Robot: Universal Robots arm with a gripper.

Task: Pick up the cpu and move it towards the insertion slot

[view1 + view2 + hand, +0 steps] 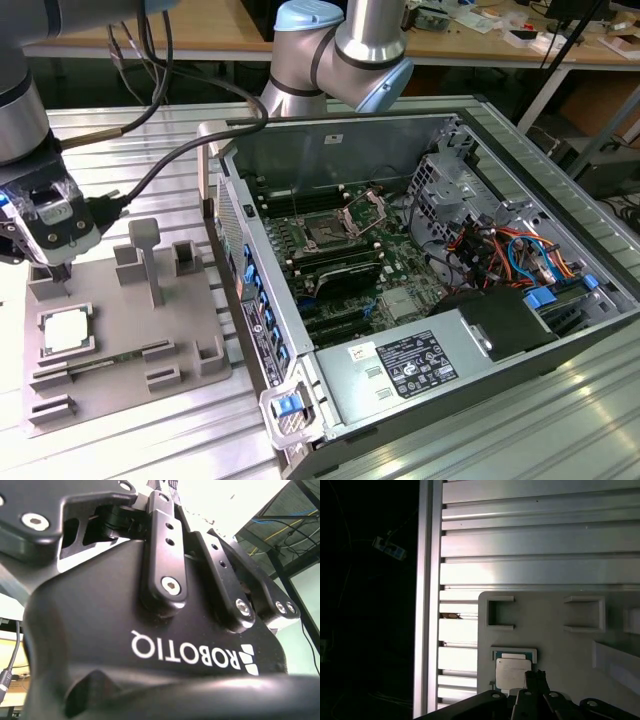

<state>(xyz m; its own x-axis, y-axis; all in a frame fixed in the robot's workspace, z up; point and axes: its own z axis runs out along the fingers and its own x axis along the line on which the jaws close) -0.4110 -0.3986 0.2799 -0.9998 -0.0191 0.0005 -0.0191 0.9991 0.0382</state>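
The cpu is a small silvery square chip lying flat in a recess at the near left of a grey plastic tray. My gripper hangs just above the tray, a little behind the cpu, with its fingers drawn together to one narrow tip and nothing between them. In the first wrist view the cpu lies right beside the dark tip of my gripper. The insertion slot is a square socket with a shiny metal frame on the green board inside the open computer case, far toward the exterior view's right of my gripper.
Raised blocks and a post stand on the tray close to my gripper. The case wall rises between tray and board. Cables and a power supply fill the case's right. The ribbed metal table lies underneath.
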